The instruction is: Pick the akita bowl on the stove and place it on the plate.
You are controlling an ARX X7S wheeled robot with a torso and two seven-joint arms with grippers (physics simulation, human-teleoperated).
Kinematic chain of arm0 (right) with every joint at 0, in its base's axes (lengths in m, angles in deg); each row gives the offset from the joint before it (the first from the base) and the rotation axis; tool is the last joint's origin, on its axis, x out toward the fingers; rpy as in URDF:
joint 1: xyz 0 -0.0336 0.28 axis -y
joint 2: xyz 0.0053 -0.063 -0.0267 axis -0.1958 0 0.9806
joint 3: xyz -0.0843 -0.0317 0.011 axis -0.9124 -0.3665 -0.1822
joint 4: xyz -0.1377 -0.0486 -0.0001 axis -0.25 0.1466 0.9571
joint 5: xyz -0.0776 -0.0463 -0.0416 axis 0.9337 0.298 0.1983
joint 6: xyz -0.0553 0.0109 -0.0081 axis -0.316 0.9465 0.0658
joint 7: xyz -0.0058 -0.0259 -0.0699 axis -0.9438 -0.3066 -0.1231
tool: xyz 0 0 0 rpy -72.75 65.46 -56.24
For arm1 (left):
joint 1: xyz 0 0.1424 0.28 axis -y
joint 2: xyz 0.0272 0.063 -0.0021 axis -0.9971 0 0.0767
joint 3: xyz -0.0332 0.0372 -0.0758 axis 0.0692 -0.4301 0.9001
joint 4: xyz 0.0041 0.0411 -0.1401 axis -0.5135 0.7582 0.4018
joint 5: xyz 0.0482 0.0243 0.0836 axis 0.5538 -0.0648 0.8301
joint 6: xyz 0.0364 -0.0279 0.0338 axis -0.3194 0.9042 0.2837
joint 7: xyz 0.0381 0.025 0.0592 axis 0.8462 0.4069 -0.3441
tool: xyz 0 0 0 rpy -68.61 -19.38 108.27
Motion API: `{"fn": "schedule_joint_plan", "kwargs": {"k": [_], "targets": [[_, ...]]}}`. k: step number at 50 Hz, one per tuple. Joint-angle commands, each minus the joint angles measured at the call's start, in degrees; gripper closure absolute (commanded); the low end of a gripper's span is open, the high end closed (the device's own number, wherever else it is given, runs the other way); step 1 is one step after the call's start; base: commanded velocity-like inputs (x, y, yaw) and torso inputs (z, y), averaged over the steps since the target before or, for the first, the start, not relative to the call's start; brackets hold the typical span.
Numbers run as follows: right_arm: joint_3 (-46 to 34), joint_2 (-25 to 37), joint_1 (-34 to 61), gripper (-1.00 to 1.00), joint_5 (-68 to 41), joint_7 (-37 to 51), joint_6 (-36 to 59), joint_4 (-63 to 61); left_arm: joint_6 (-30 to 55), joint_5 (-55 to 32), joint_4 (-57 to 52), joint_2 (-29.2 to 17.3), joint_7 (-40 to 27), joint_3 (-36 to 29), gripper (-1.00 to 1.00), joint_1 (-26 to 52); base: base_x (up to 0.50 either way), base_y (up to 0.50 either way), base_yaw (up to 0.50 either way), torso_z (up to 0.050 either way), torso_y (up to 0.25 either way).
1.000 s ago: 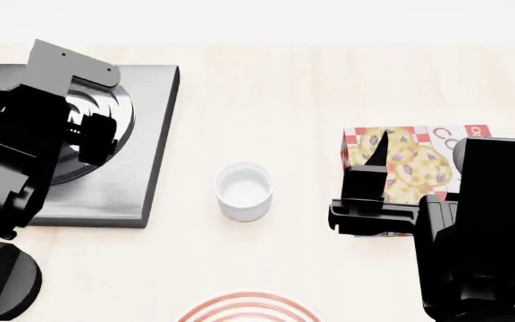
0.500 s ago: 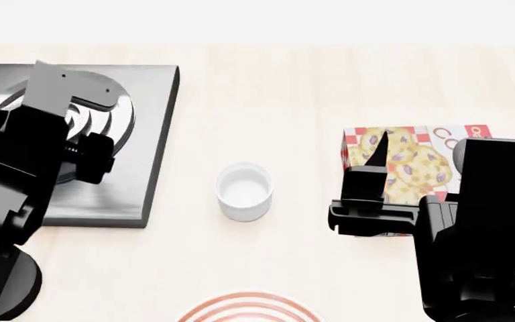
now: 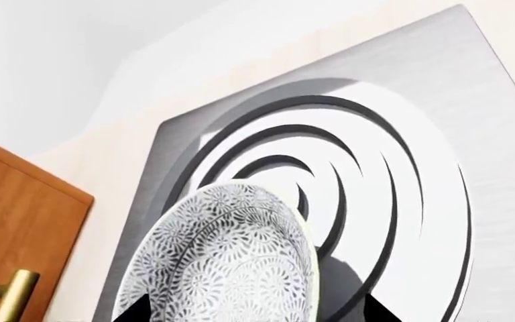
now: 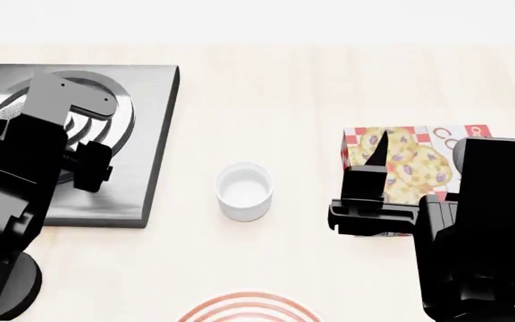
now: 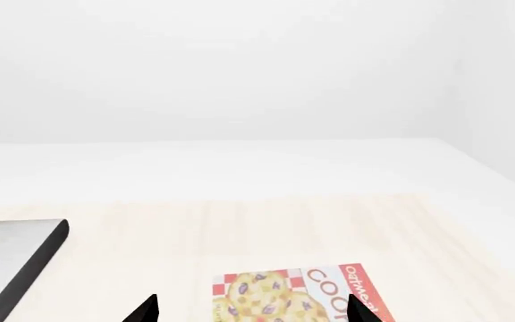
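The akita bowl (image 3: 231, 261), black-and-white speckled, sits between the jaws of my left gripper (image 3: 255, 312), which is open. It rests on the stove (image 3: 472, 134) with its raised black rings. In the head view only a speckled sliver of the bowl (image 4: 7, 111) shows beside the left arm, on the stove (image 4: 145, 141). The plate (image 4: 250, 307), white with red rings, peeks in at the near table edge. My right gripper (image 5: 253, 310) is open and holds nothing, over the cookie box.
A small plain white cup (image 4: 244, 191) stands mid-table between the stove and the cookie box (image 4: 410, 164). A wooden cabinet door with a brass handle (image 3: 11, 295) shows beyond the stove in the left wrist view.
My left arm has drawn back toward me over the stove, uncovering more of the rings and a sliver of the bowl. The right arm has not moved.
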Motion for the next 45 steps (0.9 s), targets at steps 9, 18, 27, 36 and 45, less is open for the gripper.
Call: {"fn": "schedule_joint_plan", "kwargs": {"k": [9,18,27,36,45], "targets": [[-0.17,0.32,0.03,-1.00,-0.66,0.56,-0.24,0.15,1.32,-0.69,-1.62,-0.65,-0.26,0.00,-1.00,-0.82,0.00,0.00,0.00,0.000,0.000],[-0.26,0.48,0.00,-1.00,-0.93,0.80,-0.44,0.22,-0.24,-0.49,0.86,-0.19,0.27,-0.24,-1.00,-0.31,0.00,0.00,0.00,0.000,0.000],[-0.34,0.62,-0.02,-1.00,-1.21,1.05,-0.65,0.30,-0.85,-0.31,2.03,-0.05,0.33,-0.33,-1.00,0.12,0.00,0.00,0.00,0.000,0.000],[-0.80,0.91,-0.38,-1.00,-0.98,0.93,-1.58,0.75,-1.75,0.02,3.30,0.09,0.80,-0.60,-1.00,0.30,0.00,0.00,0.00,0.000,0.000],[-0.61,0.97,-0.22,-1.00,-1.60,1.40,-1.19,0.50,3.95,-0.60,-3.84,-1.74,0.81,-0.68,1.00,-0.11,0.00,0.00,0.00,0.000,0.000]]}}
